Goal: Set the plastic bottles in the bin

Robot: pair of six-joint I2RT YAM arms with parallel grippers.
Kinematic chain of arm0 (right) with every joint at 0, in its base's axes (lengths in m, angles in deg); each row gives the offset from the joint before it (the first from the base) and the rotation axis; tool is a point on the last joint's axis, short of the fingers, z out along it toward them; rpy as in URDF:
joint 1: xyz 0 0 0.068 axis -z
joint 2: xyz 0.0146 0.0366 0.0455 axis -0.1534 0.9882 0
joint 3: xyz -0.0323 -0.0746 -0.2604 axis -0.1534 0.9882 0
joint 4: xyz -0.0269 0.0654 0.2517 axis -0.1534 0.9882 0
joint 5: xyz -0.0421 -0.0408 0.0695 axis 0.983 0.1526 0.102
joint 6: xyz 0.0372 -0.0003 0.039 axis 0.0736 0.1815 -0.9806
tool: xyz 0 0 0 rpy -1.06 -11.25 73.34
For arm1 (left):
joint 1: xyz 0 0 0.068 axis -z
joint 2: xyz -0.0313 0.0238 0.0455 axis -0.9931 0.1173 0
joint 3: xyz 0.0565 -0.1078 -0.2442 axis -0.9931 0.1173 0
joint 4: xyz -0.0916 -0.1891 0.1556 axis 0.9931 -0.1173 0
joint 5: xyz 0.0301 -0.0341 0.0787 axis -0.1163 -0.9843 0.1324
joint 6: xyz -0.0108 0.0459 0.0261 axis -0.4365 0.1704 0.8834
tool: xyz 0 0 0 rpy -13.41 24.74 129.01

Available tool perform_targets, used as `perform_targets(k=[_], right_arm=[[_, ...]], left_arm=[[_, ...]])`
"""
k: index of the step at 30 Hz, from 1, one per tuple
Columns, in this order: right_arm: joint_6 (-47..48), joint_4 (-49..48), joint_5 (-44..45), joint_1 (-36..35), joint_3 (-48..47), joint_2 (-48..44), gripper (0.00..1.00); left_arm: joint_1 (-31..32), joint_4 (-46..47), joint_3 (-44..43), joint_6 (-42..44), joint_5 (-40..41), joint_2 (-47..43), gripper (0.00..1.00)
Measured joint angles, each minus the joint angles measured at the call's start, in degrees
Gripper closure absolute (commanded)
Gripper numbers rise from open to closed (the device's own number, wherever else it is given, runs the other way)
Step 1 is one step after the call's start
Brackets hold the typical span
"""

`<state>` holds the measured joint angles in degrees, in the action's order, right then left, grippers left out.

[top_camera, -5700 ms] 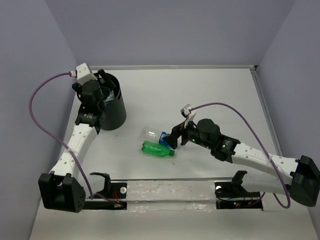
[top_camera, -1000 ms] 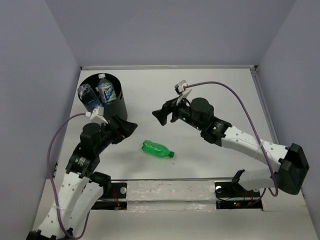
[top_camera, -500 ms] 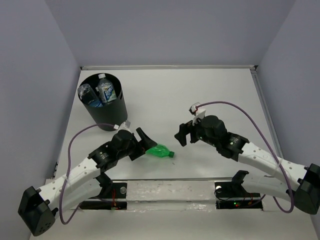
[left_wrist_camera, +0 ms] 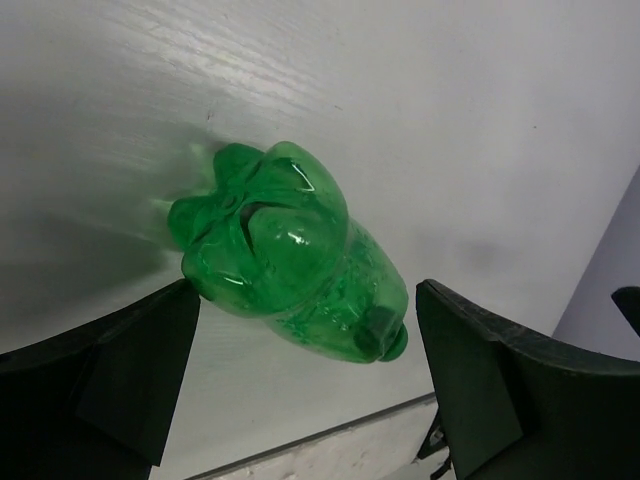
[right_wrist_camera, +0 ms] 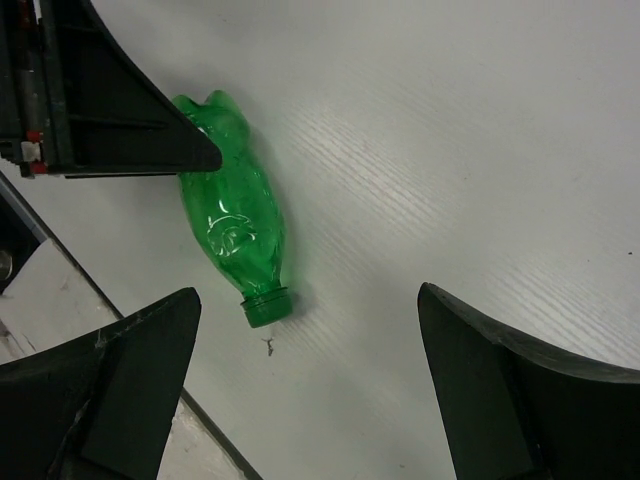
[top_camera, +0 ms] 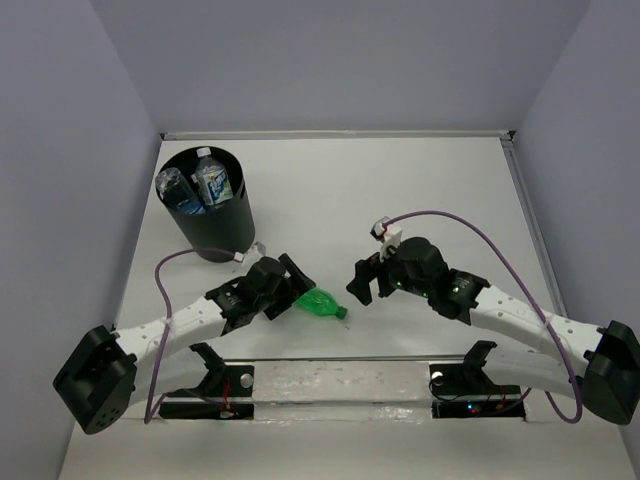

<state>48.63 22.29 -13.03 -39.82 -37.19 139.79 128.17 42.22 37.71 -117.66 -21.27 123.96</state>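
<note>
A green plastic bottle [top_camera: 322, 305] lies on its side on the white table, cap toward the right. My left gripper [top_camera: 297, 287] is open, its jaws on either side of the bottle's base [left_wrist_camera: 290, 250] without closing on it. My right gripper [top_camera: 358, 281] hangs open just right of the cap, with the green bottle [right_wrist_camera: 235, 225] to the left of its empty jaws. The black bin [top_camera: 222, 232] stands at the back left and holds two labelled clear bottles [top_camera: 212, 180].
A metal rail [top_camera: 340, 380] with both arm bases runs along the near edge. Purple cables loop from each wrist. Grey walls close the table at the left, back and right.
My left gripper has swung from over the bin to the green bottle's base. The right gripper has come down and a little to the right, still by the bottle's cap end. The clear bottle seen earlier has left the table.
</note>
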Motion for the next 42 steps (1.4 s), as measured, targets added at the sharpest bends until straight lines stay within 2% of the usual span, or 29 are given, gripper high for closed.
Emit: perform_targets(k=[7,9,14,27,30,31,33,34,37,40,42], right_arm=[[-0.02,-0.87,-0.55,0.0,0.11,0.02,0.05],[-0.02,-0.92,-0.85,0.0,0.11,0.02,0.05],[-0.04,-0.94,-1.25,0.0,0.11,0.02,0.06],[-0.46,-1.16,-1.2,0.0,0.92,-3.63,0.06],[-0.61,-1.31,-1.2,0.0,0.92,-3.69,0.06],[-0.61,-1.31,-1.18,0.0,0.92,-3.69,0.06],[-0.61,-1.33,-1.16,0.0,0.92,-3.65,0.06],[-0.63,-1.33,-1.16,0.0,0.92,-3.63,0.06],[-0.81,-1.36,-1.01,0.0,0.92,-3.65,0.06],[-1.01,-1.4,-0.37,0.0,1.09,-4.02,0.06],[-1.03,-1.49,0.24,0.0,1.53,-4.74,0.06]], left_arm=[[0.02,3.67,-4.37,3.1,2.58,11.47,0.01],[0.0,4.24,-4.76,3.91,3.56,12.26,0.01],[0.0,5.01,-7.19,6.32,7.39,15.37,0.13],[0.0,8.94,-7.58,10.73,8.48,20.2,0.17],[0.0,10.23,-7.58,11.67,7.98,20.85,0.26],[0.0,10.62,-7.58,12.0,7.76,21.05,0.35],[0.0,11.47,-7.65,12.31,7.48,21.33,0.44],[0.02,11.65,-7.65,12.48,7.3,21.35,0.56],[0.0,11.69,-7.65,13.0,7.06,21.27,0.7],[0.02,9.55,-7.85,14.4,7.37,19.8,0.71],[0.0,4.39,-9.4,16.04,8.63,16.13,0.71]])
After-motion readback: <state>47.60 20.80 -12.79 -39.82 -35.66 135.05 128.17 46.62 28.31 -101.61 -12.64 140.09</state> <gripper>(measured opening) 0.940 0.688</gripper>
